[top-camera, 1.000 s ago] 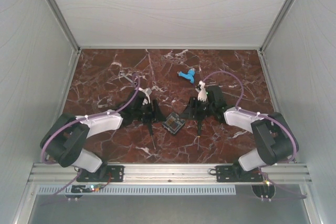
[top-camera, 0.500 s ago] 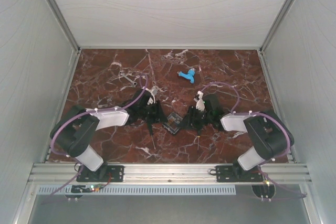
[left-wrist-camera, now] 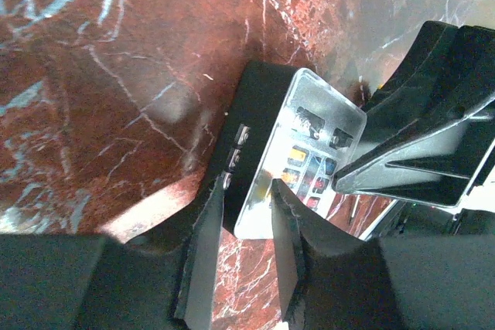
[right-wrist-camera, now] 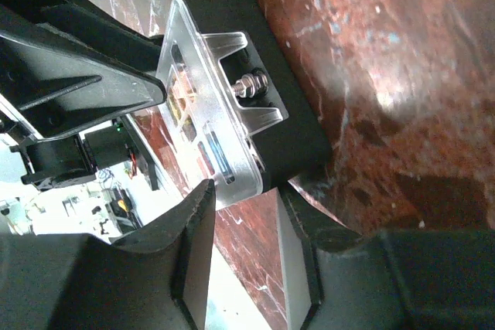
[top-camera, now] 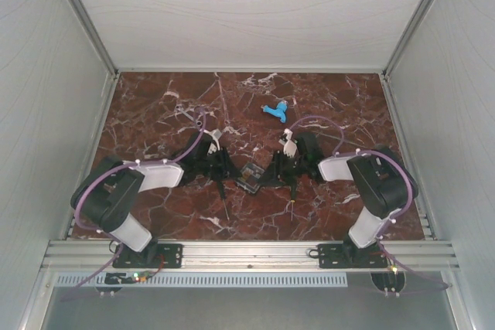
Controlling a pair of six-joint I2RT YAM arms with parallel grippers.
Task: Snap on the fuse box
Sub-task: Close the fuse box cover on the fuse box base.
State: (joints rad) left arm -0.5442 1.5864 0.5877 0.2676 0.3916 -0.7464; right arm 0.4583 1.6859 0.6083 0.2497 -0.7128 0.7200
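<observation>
1. Fuse box (top-camera: 251,178): flat on the red marble table (top-camera: 155,121), near the front middle, directly between the two grippers. Clear lid (left-wrist-camera: 309,133) lying on the black tray (left-wrist-camera: 259,102), with rows of coloured fuses (left-wrist-camera: 305,169) showing through it. Impossible to say from here whether the lid is clicked home or only laid on.
2. Left gripper (left-wrist-camera: 246,199): jaws part-way apart, straddling one end of the box, with one finger by the tray's outer wall and the other over the lid's edge. Cannot tell whether the pads actually press.
3. Right gripper (right-wrist-camera: 246,191): same posture at the opposite end, with jaws parted around a corner of lid and tray. Firm contact likewise not to be told.
4. Likely handling: light, stiff moulded plastic. Glossy lid probably slippery under the pads. Polished marble underneath, so liable to skate away if pushed from one side only.
5. Best hold, as a judgement: squeeze across the thickness, lid to tray, close to the rim at both ends together, where the catches most likely sit. Keep off the lid's middle; thin clear plastic may flex or crack there. Mind the small metal stud (right-wrist-camera: 249,83) standing under the lid's ribs.
6. Main risk: uneven pressure tilting the lid, seating one end while the other pops up, or the box squirting out from between the fingers.
7. Blue plastic piece (top-camera: 274,110): well apart, farther back on the table, no part of this step.
</observation>
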